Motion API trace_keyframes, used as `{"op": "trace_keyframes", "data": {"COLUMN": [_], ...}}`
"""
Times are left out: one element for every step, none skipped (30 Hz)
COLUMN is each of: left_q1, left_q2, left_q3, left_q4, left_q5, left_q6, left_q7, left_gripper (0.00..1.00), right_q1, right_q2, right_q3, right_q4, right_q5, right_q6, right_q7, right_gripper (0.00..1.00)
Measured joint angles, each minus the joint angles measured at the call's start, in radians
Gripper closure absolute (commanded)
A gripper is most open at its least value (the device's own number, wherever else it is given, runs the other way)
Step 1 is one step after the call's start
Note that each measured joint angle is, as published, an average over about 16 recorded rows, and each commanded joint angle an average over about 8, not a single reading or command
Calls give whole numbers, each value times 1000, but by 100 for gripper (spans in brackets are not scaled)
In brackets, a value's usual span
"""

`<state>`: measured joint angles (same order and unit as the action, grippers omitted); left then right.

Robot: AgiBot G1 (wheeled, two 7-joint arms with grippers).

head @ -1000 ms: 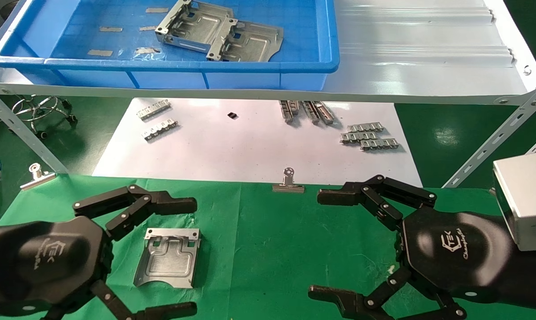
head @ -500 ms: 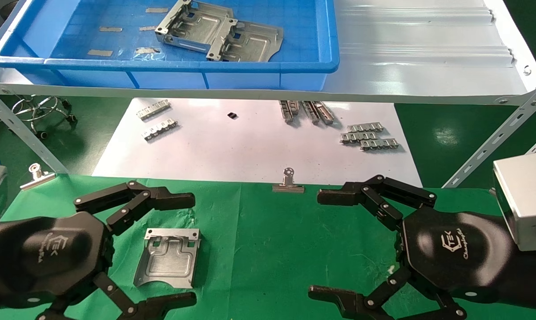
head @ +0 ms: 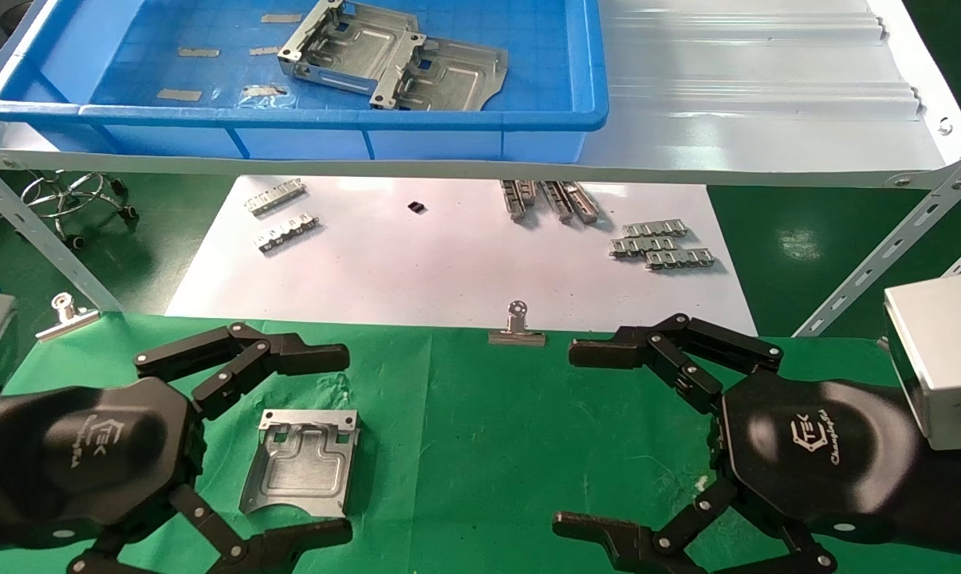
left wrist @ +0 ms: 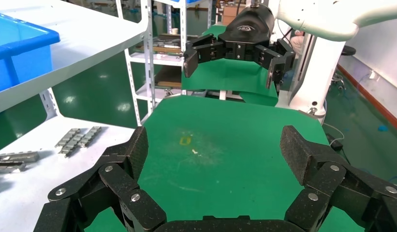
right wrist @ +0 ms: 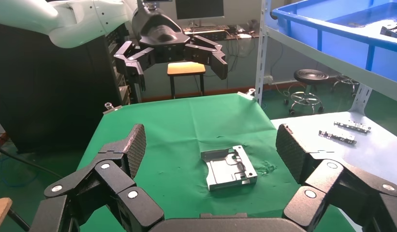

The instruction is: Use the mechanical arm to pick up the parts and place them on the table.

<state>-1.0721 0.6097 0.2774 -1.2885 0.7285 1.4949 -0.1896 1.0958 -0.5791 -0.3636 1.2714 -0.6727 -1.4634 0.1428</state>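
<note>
Parts: one grey stamped plate (head: 301, 462) flat on the green table (head: 480, 446), recess up, at 7 o'clock; two more (head: 392, 60), overlapping, at 12 o'clock.

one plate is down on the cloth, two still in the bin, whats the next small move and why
Probably lift the left gripper toward the blue bin. It is open and empty beside the placed plate, while two plates remain in the bin. The right gripper is open too.
</note>
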Motion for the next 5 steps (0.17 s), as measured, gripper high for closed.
{"op": "trace_keyframes", "data": {"left_q1": [0,0,0,0,-1], "left_q2": [0,0,0,0,0], "left_q3": [0,0,0,0,0], "left_q4": [0,0,1,1,1], "left_q5": [0,0,0,0,0], "left_q6": [0,0,0,0,0], "left_q7": [0,0,0,0,0], "left_gripper": [0,0,0,0,0], "right_q1": [0,0,0,0,0], "right_q2": [0,0,0,0,0], "right_q3": [0,0,0,0,0], "right_q4": [0,0,0,0,0], "right_q5": [0,0,0,0,0], "right_q6": [0,0,0,0,0], "right_q7": [0,0,0,0,0], "right_gripper": [0,0,0,0,0]}}
